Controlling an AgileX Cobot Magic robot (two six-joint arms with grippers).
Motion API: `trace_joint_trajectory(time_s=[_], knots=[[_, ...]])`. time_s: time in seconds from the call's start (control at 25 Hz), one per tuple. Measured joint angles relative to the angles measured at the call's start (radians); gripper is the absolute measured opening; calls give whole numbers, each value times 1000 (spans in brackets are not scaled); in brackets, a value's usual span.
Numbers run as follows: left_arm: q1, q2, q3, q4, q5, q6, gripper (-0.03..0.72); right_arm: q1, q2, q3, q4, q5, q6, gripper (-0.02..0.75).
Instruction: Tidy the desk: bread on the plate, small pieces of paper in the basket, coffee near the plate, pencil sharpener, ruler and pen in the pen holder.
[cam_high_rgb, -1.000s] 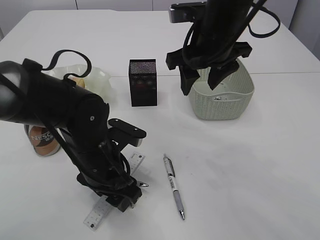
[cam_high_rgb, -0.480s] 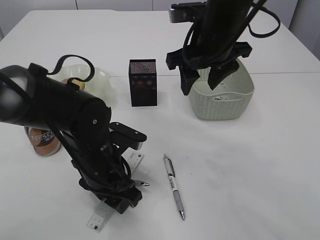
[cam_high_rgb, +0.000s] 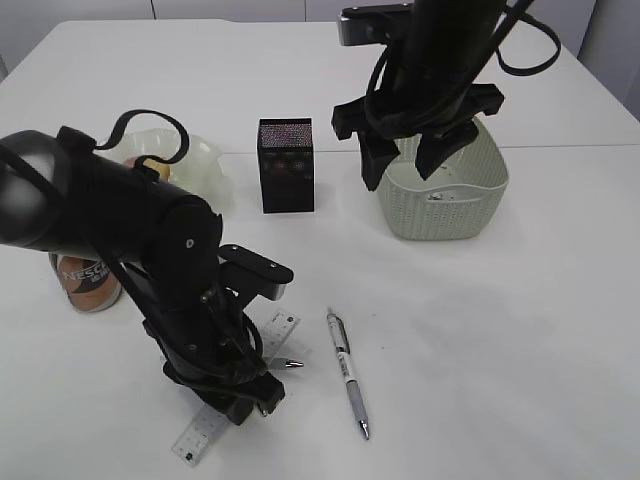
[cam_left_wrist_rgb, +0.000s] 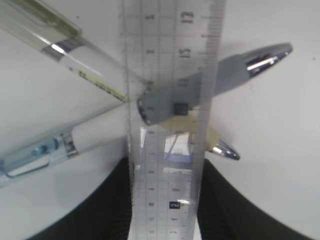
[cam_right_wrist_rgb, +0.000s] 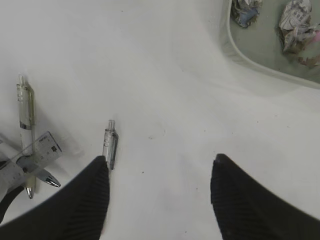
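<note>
Down low on the worktop (cam_high_rgb: 560, 330), the left gripper (cam_left_wrist_rgb: 165, 200) straddles the ruler (cam_left_wrist_rgb: 167, 125), which lies flat over at least two pens (cam_left_wrist_rgb: 215, 82) crossing beneath it. To lift it cleanly, the jaws should meet the ruler's two long edges squarely and pinch only the clear plastic, not the pen barrels underneath; a slow, level rise would probably keep the pens from being dragged along. In the left wrist view the dark jaws flank the ruler, partly parted and just beside its edges, but whether they already press on it I cannot tell. The right gripper (cam_high_rgb: 418, 160) hovers beside the basket (cam_high_rgb: 445, 215), jaws apart and empty; crumpled paper (cam_right_wrist_rgb: 295, 22) lies inside. The pen holder (cam_high_rgb: 286, 165) stands between plate (cam_high_rgb: 205, 160) and basket, the ruler's likely destination. Another pen (cam_high_rgb: 348, 372) lies nearby, and the coffee (cam_high_rgb: 85, 283) sits left of the arm.
</note>
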Motion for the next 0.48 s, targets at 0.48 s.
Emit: trace_joint_trajectory(time_s=[0.48], knots=[[0,0,0,0,11,-2,277,0,0,0,0,0,0,471]])
